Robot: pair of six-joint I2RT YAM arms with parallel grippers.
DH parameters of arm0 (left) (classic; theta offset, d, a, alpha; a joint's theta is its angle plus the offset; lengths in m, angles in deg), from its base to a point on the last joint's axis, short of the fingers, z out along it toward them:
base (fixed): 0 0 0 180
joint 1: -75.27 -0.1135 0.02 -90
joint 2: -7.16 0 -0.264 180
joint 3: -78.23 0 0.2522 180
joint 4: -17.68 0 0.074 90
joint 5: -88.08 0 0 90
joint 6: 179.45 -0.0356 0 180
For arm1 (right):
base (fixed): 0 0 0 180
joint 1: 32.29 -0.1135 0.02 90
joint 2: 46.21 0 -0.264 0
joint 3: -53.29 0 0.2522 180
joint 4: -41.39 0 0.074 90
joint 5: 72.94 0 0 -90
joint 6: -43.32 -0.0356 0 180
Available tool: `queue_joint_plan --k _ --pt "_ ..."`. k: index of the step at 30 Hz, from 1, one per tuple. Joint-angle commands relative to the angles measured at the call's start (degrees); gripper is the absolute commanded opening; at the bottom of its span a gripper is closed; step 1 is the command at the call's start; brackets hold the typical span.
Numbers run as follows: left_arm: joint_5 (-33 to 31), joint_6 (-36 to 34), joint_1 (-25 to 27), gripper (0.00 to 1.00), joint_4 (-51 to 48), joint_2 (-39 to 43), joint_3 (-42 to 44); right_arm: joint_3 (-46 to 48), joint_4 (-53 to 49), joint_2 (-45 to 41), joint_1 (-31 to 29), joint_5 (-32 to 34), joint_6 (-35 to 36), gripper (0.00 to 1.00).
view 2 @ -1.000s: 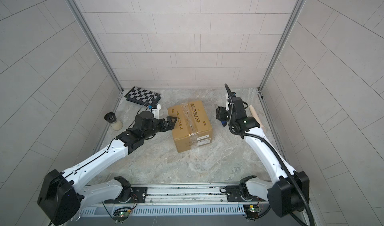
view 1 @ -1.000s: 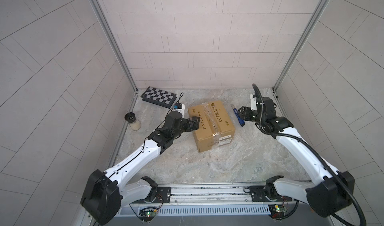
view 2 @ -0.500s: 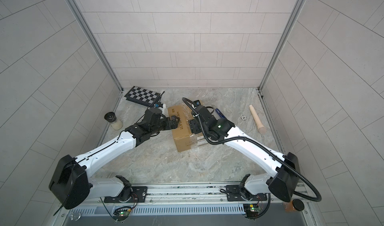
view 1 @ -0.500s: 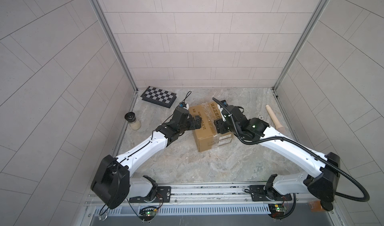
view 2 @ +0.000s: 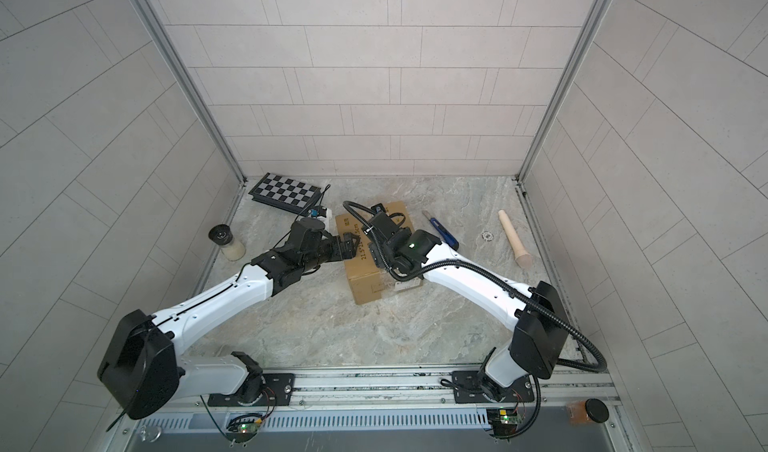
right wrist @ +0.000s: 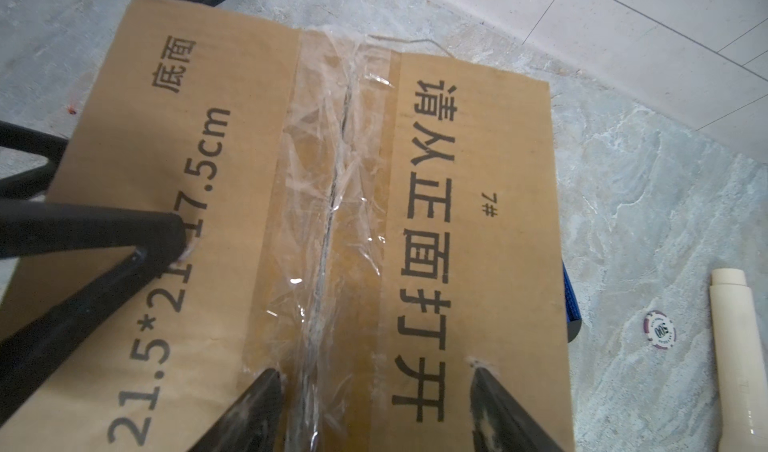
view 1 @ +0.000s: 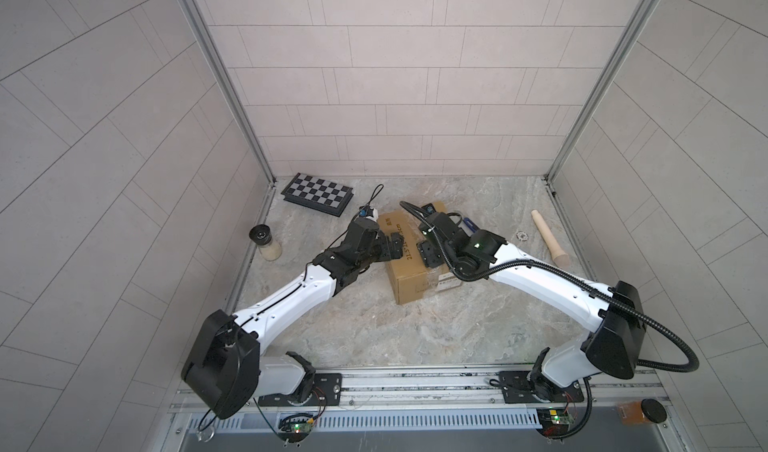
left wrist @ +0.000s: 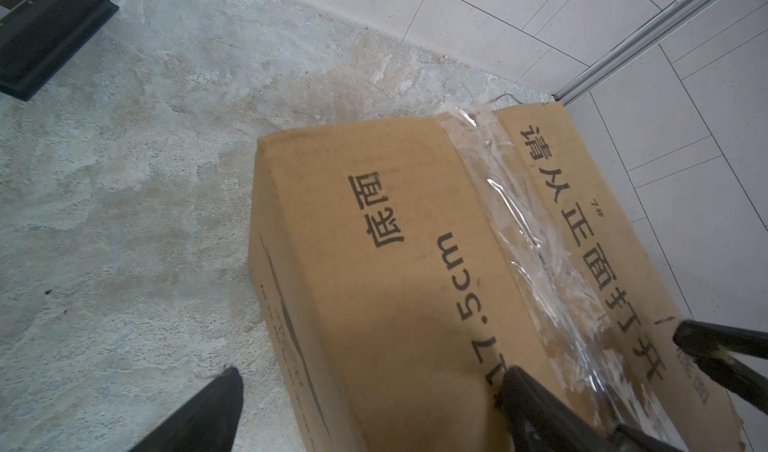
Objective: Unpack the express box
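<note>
The express box (view 1: 409,277) (view 2: 365,281) is a brown carton on the floor, with its taped top face up. Wrinkled clear tape (right wrist: 332,188) runs down the seam, and a dark slit shows along it. My left gripper (left wrist: 372,371) (view 1: 395,248) is open and straddles the box's left top edge, one finger beside the wall and one fingertip (right wrist: 166,229) on the top. My right gripper (right wrist: 374,366) (view 1: 428,256) is open above the top, with one tip at the taped seam and one on the right flap. Neither gripper holds anything.
A checkered board case (view 1: 318,194) lies at the back left and a black-lidded jar (view 1: 266,242) by the left wall. A blue utility knife (view 2: 442,233) lies just right of the box. Further right are a poker chip (right wrist: 660,329) and a wooden pestle (view 1: 548,235).
My right arm has swung left from beside the blue knife to over the box top. My left gripper has slid onto the box's left top edge. In the last half second my right arm moved further left, while my left arm barely moved.
</note>
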Motion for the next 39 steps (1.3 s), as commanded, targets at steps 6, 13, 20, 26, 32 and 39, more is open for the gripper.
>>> queue_joint_plan --k 6,13,20,26,32,39 --pt "-1.7 -1.0 0.1 1.0 -5.9 -1.8 3.8 -2.8 -6.1 6.1 -1.6 9.5 0.9 0.74" --pt "-1.6 -0.6 0.1 1.0 -4.9 -2.1 5.6 -8.4 -15.0 11.4 -1.7 15.3 -3.2 0.74" --pt "-2.4 -0.3 0.1 1.0 -4.4 -2.3 7.3 -8.5 -16.2 10.0 -1.4 19.2 -2.1 0.72" --pt "-3.4 -0.3 0.1 1.0 -4.3 -2.7 8.6 -8.7 -16.9 7.9 -0.9 21.5 -0.8 0.68" --pt "-3.8 -0.3 0.1 1.0 -4.2 -3.0 9.4 -8.7 -16.8 6.4 0.6 22.4 0.8 0.67" --pt "-4.0 -0.4 0.1 1.0 -4.1 -3.3 9.7 -7.4 -16.4 4.2 1.9 21.3 1.1 0.64"
